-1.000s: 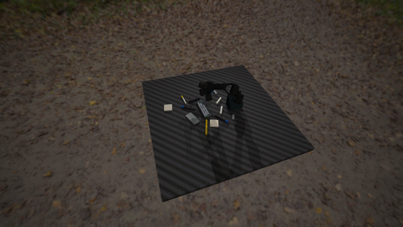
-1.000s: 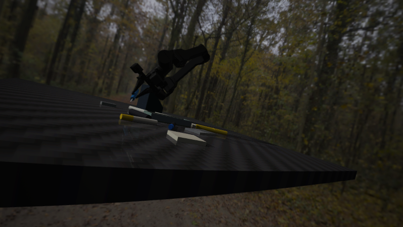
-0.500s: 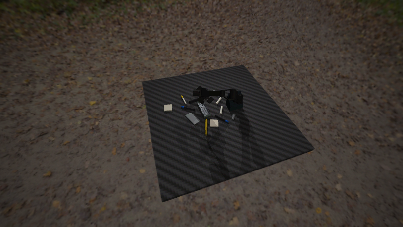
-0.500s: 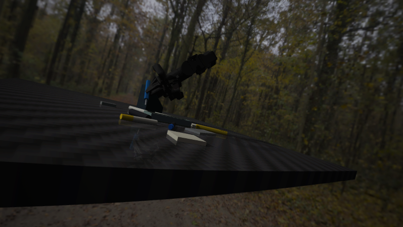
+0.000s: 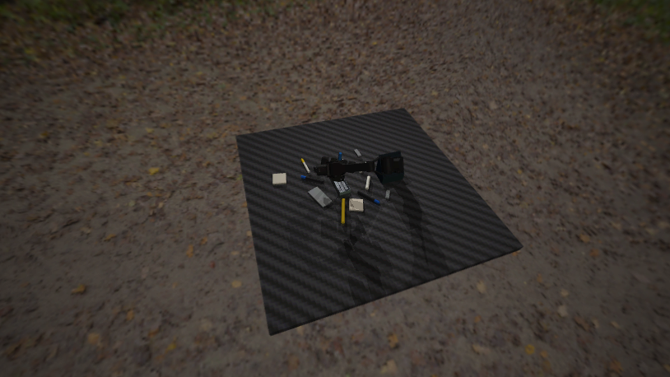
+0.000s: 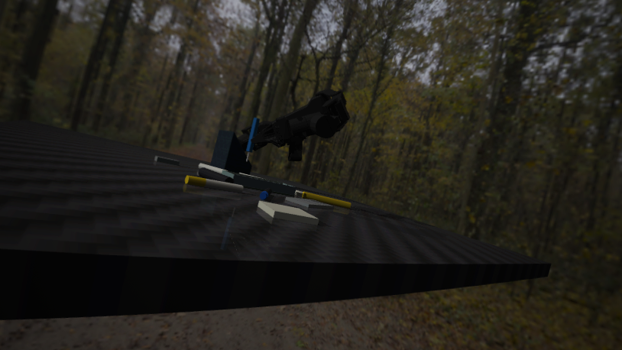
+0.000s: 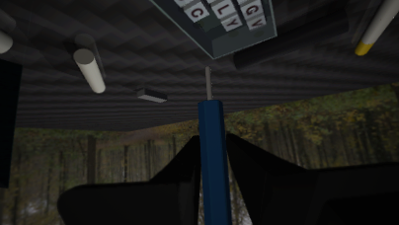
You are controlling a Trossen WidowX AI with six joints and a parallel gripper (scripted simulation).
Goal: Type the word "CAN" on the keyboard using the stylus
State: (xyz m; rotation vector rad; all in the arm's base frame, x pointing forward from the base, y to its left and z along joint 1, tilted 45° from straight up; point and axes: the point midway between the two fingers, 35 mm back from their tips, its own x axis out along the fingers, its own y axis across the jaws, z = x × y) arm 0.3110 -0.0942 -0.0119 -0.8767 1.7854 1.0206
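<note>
My gripper [image 6: 252, 138] [image 7: 212, 140] is shut on the blue stylus [image 5: 340, 155] [image 6: 253, 130] [image 7: 214, 183]. The stylus stands nearly upright in the exterior view, with its thin pale tip pointing down, above the desk [image 5: 300, 281] [image 6: 108, 217]. The keyboard [image 5: 341, 187] [image 6: 267, 183] [image 7: 244, 39] lies on the desk, partly under the arm in the top view. In the wrist view its near corner shows just beyond the stylus tip, with the C, L, Y, G and V keys in sight. The tip touches no key there.
A white cylinder [image 5: 367, 183] [image 7: 92, 74] and a small grey block [image 5: 357, 152] [image 7: 152, 96] lie nearby. A yellow-ended white marker [image 5: 305, 165] [image 6: 219, 185] [image 7: 377, 27], a yellow stick [image 5: 342, 211] [image 6: 328, 199], a grey slab [image 5: 319, 197] and two cream pads [image 5: 279, 179] [image 5: 355, 204] lie around the keyboard.
</note>
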